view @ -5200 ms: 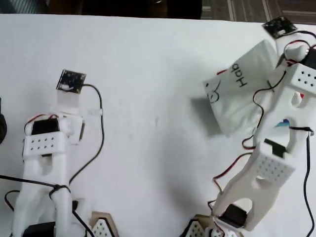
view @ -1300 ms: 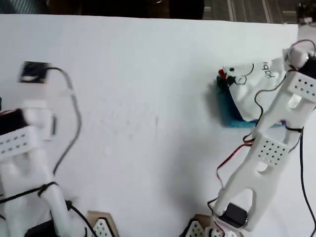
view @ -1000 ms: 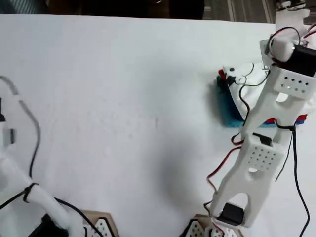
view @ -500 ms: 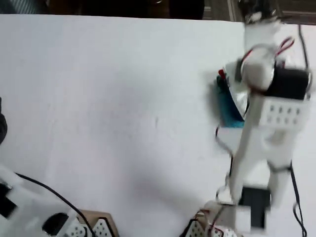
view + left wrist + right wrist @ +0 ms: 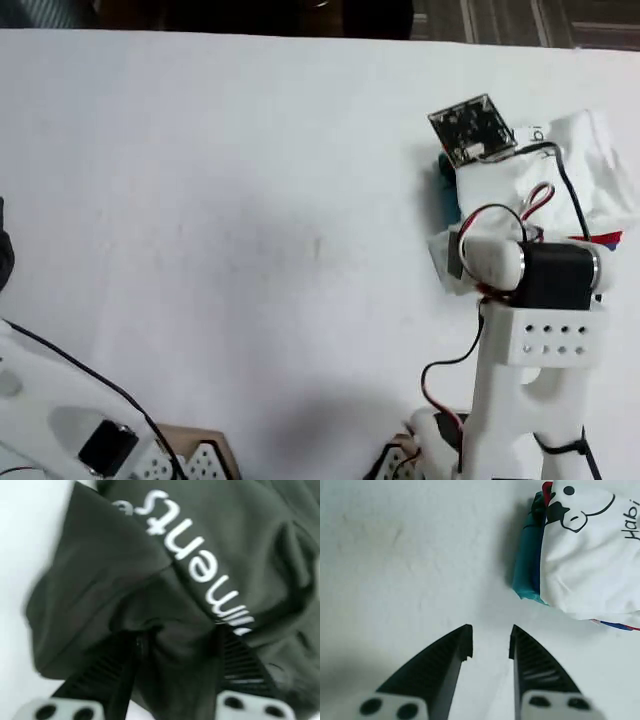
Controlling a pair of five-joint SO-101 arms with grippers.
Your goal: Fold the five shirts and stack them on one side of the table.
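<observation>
White shirt (image 5: 590, 165) is lying folded atop a teal shirt (image 5: 447, 200) at the right side of the table (image 5: 250, 200), with the right arm (image 5: 530, 330) hanging over them. From the left wrist, the left gripper (image 5: 181, 637) is straddling a bunched dark green shirt (image 5: 200, 555), jaws wide. From the right wrist, the right gripper (image 5: 490, 630) is hovering narrowly parted and empty over the table beside the stack.

Your right arm (image 5: 535, 350) has laid the white shirt (image 5: 590, 555) on the stack (image 5: 526, 575) and pulled back. Its end effector (image 5: 490, 630) now hangs, jaws apart, over the bench (image 5: 250, 200) just beside the stack. Your left arm (image 5: 50, 420) has swung well away from the stack, its end effector (image 5: 177, 640) now at a dark shirt (image 5: 150, 570).
</observation>
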